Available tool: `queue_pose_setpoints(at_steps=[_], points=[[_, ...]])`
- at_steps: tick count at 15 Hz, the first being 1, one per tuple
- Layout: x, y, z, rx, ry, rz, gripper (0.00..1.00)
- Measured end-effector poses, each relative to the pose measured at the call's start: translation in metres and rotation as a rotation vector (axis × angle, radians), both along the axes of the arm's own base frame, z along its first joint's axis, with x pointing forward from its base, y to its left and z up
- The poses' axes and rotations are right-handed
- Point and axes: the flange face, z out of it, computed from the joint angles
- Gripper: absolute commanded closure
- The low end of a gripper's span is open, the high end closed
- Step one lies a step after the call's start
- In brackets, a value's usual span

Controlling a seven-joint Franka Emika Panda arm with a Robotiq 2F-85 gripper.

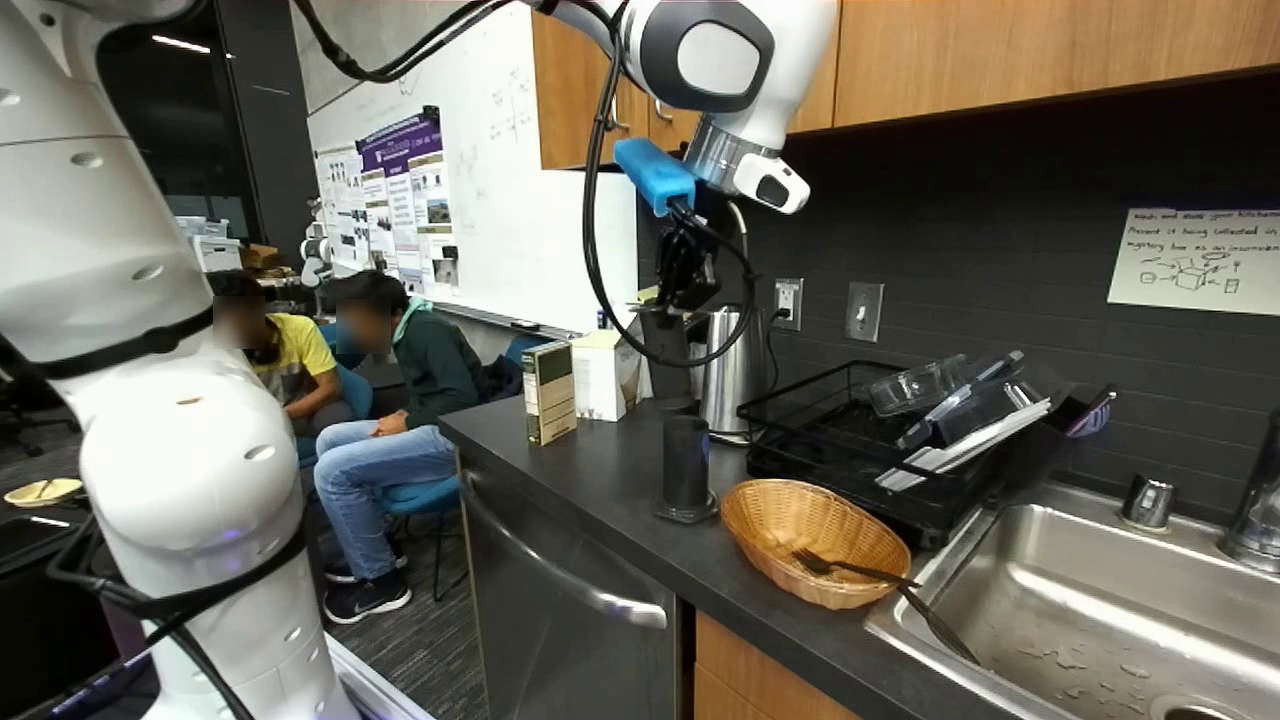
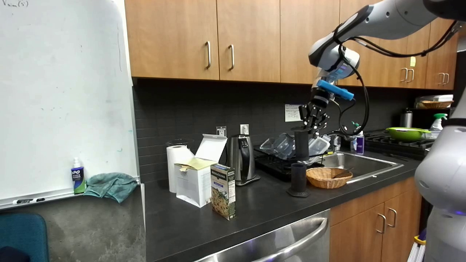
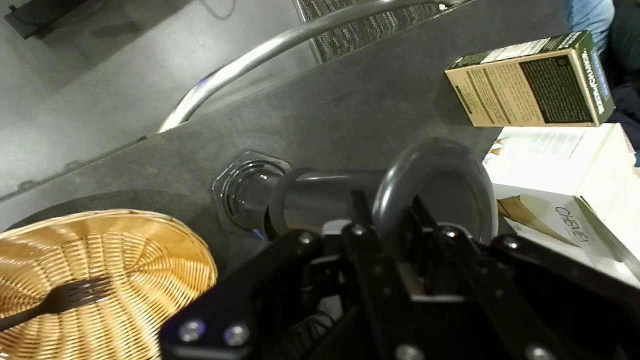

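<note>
The counter (image 2: 264,208) bears the basket (image 2: 324,183) at right. Leftward, the gripper (image 3: 389,202) pinches the tube (image 2: 301,145) in its jaws by the rim (image 3: 431,150), so the lower end (image 2: 301,156) hangs just above the cup (image 2: 298,178), which a wide foot (image 2: 297,194) likely steadies.

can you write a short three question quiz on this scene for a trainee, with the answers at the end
1. Multiple choice: which utensil reaches into the wicker basket?
a) a whisk
b) a fork
c) a ladle

2. True or false: the gripper is wide open and holding nothing.

3. Short answer: in both exterior views, which appliance stands between the open white box and the dish rack?

Key:
1. b, a dark fork.
2. False: it is closed on the rim of a dark tube.
3. The metal kettle.
</note>
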Motion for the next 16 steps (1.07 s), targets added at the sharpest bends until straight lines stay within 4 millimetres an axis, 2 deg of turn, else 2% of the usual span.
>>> queue_pose_setpoints(at_steps=[16], points=[[0.018,-0.009,-0.005,-0.002,0.011,-0.009,0.95]])
